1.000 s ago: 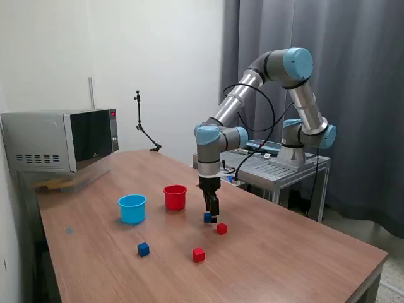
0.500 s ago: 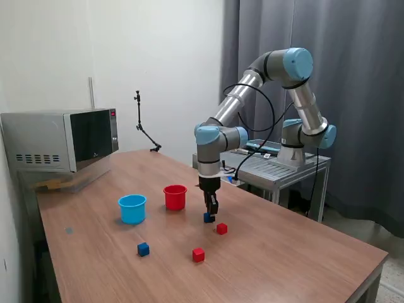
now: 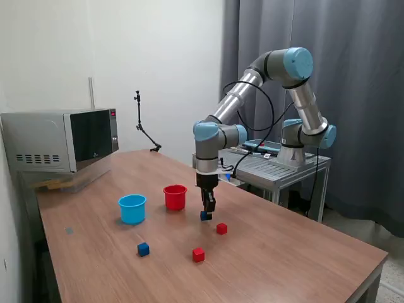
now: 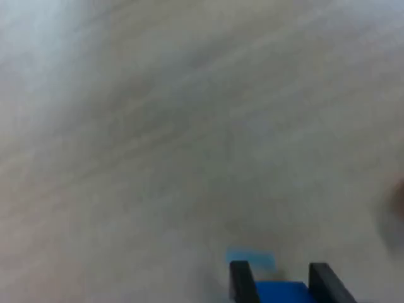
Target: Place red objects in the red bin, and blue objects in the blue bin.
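Observation:
My gripper [image 3: 206, 213] is shut on a dark blue cube [image 3: 205, 216] and holds it just above the table, a little to the exterior view's right of the red cup [image 3: 175, 197]. In the wrist view the blue cube [image 4: 283, 291] sits between the two black fingers [image 4: 238, 281], over blurred wood. The light blue cup [image 3: 132, 208] stands to the exterior view's left of the red cup. A second blue cube [image 3: 143, 249] lies in front of the blue cup. Two red cubes lie on the table: one [image 3: 221, 228] close to the gripper and one [image 3: 198, 254] nearer the front.
A microwave [image 3: 60, 139] stands at the table's back left in the exterior view. A small black stand [image 3: 144, 129] rises at the far edge. A grey metal cart [image 3: 278, 167] holds the arm's base behind the table.
The gripper has lifted slightly and shifted a little toward the exterior view's left with the blue cube in it. Cups and other cubes have not moved.

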Action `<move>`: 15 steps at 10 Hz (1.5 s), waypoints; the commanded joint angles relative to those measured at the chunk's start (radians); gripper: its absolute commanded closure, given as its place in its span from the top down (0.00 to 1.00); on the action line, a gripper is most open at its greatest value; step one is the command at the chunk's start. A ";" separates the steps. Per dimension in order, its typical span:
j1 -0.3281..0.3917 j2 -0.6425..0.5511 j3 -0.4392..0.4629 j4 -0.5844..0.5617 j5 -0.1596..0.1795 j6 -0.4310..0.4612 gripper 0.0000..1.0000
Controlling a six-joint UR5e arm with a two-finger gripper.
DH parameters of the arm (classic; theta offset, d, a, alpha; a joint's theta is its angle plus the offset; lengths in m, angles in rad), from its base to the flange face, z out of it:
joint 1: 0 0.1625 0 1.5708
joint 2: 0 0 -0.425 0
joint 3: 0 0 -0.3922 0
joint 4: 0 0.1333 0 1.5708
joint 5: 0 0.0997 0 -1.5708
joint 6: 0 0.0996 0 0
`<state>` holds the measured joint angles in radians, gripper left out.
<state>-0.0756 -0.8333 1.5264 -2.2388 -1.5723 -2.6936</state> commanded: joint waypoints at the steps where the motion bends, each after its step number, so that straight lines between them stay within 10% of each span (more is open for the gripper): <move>1: -0.007 -0.041 -0.076 0.005 -0.006 -0.020 0.00; 15: -0.182 0.138 -0.494 0.165 -0.028 -0.316 0.00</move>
<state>-0.2399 -0.7177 1.0626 -2.0741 -1.6007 -3.0003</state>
